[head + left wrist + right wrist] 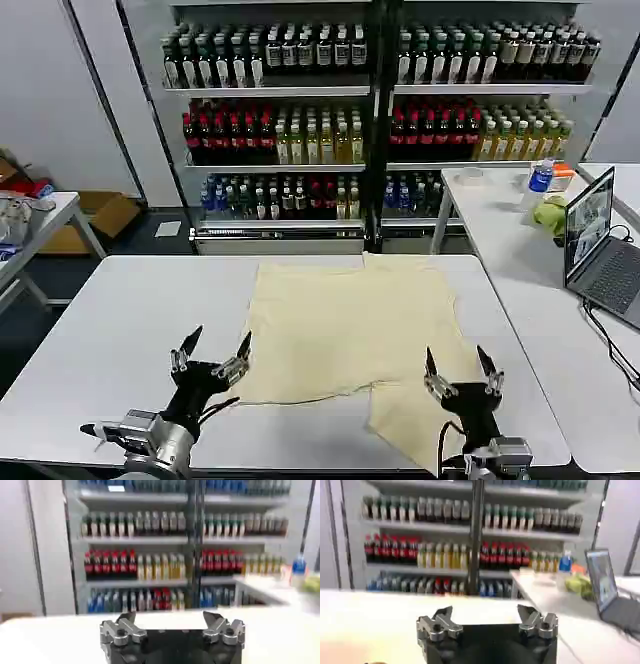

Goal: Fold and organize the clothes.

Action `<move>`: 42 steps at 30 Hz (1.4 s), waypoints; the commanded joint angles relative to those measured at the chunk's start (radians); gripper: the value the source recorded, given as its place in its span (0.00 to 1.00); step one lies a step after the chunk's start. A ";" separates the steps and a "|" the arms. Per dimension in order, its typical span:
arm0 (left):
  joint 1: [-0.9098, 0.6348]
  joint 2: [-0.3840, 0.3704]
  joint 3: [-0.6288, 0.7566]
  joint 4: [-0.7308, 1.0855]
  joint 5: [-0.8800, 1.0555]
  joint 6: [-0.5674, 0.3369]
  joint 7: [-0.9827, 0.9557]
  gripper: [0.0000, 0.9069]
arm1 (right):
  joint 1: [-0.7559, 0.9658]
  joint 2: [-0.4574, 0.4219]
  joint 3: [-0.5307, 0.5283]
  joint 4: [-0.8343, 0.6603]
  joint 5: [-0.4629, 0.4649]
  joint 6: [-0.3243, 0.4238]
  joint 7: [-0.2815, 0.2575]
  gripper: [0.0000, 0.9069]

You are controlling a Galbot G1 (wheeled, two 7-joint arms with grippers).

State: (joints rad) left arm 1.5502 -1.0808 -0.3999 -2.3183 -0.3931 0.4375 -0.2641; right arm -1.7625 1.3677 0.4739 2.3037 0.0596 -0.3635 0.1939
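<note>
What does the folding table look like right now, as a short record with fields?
Garment: cream-yellow T-shirt, spread on the white table, near-right sleeve spread out toward the near edge
Left claw: open, over the table beside the shirt's near-left edge, empty
Right claw: open, above the shirt's near-right part, empty
Side table: laptop, lime-green cloth
Behind: shelves of bottles

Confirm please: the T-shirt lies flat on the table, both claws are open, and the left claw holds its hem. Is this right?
Not quite. In the head view the left claw holds nothing; it is open beside the T-shirt. The rest is right: the shirt lies flat on the table and the right claw is open.
</note>
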 commanded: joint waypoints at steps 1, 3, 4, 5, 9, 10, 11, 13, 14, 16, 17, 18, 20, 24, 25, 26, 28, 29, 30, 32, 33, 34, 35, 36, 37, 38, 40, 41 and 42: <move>-0.002 0.064 0.019 0.059 0.007 0.142 -0.012 1.00 | -0.106 -0.003 -0.003 0.004 -0.017 -0.059 0.002 1.00; -0.009 0.067 0.025 0.077 0.011 0.142 -0.012 1.00 | -0.124 -0.009 -0.011 0.003 -0.026 -0.056 0.003 1.00; -0.015 0.069 0.030 0.090 0.014 0.142 -0.012 1.00 | -0.136 -0.013 -0.017 0.002 -0.035 -0.054 0.003 1.00; -0.016 0.069 0.033 0.098 0.015 0.141 -0.011 1.00 | -0.141 -0.014 -0.019 0.002 -0.037 -0.053 0.004 1.00; -0.038 0.069 0.053 0.142 0.022 0.141 -0.012 1.00 | -0.151 -0.013 -0.031 -0.016 -0.050 -0.052 0.008 1.00; -0.043 0.068 0.060 0.148 0.026 0.141 -0.012 1.00 | -0.153 -0.011 -0.036 -0.022 -0.051 -0.051 0.008 1.00; -0.045 0.067 0.064 0.154 0.027 0.142 -0.012 1.00 | -0.153 -0.009 -0.037 -0.023 -0.051 -0.051 0.009 1.00; -0.047 0.065 0.072 0.161 0.032 0.142 -0.012 1.00 | -0.156 -0.003 -0.044 -0.030 -0.054 -0.051 0.011 1.00; -0.047 0.064 0.075 0.166 0.035 0.142 -0.011 1.00 | -0.157 -0.001 -0.045 -0.032 -0.056 -0.050 0.011 1.00; -0.047 0.061 0.081 0.175 0.035 0.142 -0.011 1.00 | -0.159 0.004 -0.050 -0.036 -0.058 -0.048 0.013 1.00; -0.047 0.059 0.083 0.178 0.035 0.142 -0.011 1.00 | -0.160 0.005 -0.051 -0.038 -0.058 -0.048 0.013 1.00; -0.046 0.059 0.084 0.180 0.034 0.142 -0.011 1.00 | -0.161 0.006 -0.053 -0.039 -0.058 -0.047 0.014 1.00; -0.048 0.059 0.090 0.187 0.035 0.143 -0.008 1.00 | -0.160 0.004 -0.057 -0.044 -0.057 -0.047 0.016 1.00; -0.057 0.058 0.093 0.209 0.035 0.143 -0.008 1.00 | -0.151 0.003 -0.061 -0.055 -0.055 -0.048 0.022 1.00; -0.060 0.058 0.093 0.211 0.035 0.143 -0.007 1.00 | -0.147 0.004 -0.062 -0.056 -0.054 -0.050 0.022 1.00; -0.061 0.058 0.094 0.217 0.035 0.143 -0.007 1.00 | -0.147 0.004 -0.062 -0.056 -0.054 -0.050 0.022 1.00; -0.062 0.056 0.097 0.227 0.035 0.143 -0.007 1.00 | -0.147 0.007 -0.068 -0.060 -0.053 -0.051 0.024 1.00; -0.063 0.055 0.099 0.230 0.035 0.142 -0.007 1.00 | -0.147 0.007 -0.071 -0.062 -0.054 -0.052 0.025 1.00; -0.064 0.052 0.100 0.238 0.035 0.142 -0.006 1.00 | -0.147 0.009 -0.074 -0.066 -0.053 -0.053 0.026 1.00; -0.066 0.045 0.103 0.246 0.035 0.142 -0.005 1.00 | -0.148 0.011 -0.078 -0.069 -0.054 -0.054 0.028 1.00; -0.066 0.041 0.103 0.247 0.035 0.142 -0.006 1.00 | -0.150 0.011 -0.082 -0.069 -0.052 -0.055 0.030 1.00; -0.067 0.039 0.104 0.247 0.035 0.142 -0.006 1.00 | -0.150 0.010 -0.083 -0.070 -0.046 -0.055 0.031 1.00; -0.068 0.036 0.105 0.248 0.035 0.142 -0.006 1.00 | -0.150 0.010 -0.082 -0.070 -0.038 -0.058 0.033 1.00; -0.068 0.034 0.106 0.248 0.035 0.141 -0.005 0.81 | -0.149 0.009 -0.082 -0.071 -0.028 -0.059 0.034 0.83; -0.067 0.033 0.107 0.247 0.035 0.141 -0.004 0.40 | -0.150 0.008 -0.081 -0.071 -0.021 -0.059 0.036 0.41; -0.066 0.033 0.109 0.246 0.035 0.141 -0.004 0.21 | -0.150 0.007 -0.082 -0.071 -0.013 -0.059 0.037 0.22; -0.064 0.033 0.110 0.243 0.034 0.141 -0.002 0.01 | -0.152 0.006 -0.087 -0.067 -0.003 -0.059 0.037 0.00; -0.063 0.033 0.110 0.242 0.034 0.141 -0.002 0.01 | -0.153 0.006 -0.089 -0.067 -0.002 -0.060 0.037 0.00; -0.061 0.035 0.108 0.240 0.031 0.141 -0.001 0.01 | -0.154 0.006 -0.094 -0.065 -0.002 -0.060 0.037 0.00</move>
State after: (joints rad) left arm 1.4870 -1.0445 -0.2932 -2.0949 -0.3594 0.5726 -0.2666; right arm -1.9132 1.3730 0.3871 2.2448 0.0348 -0.4134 0.2307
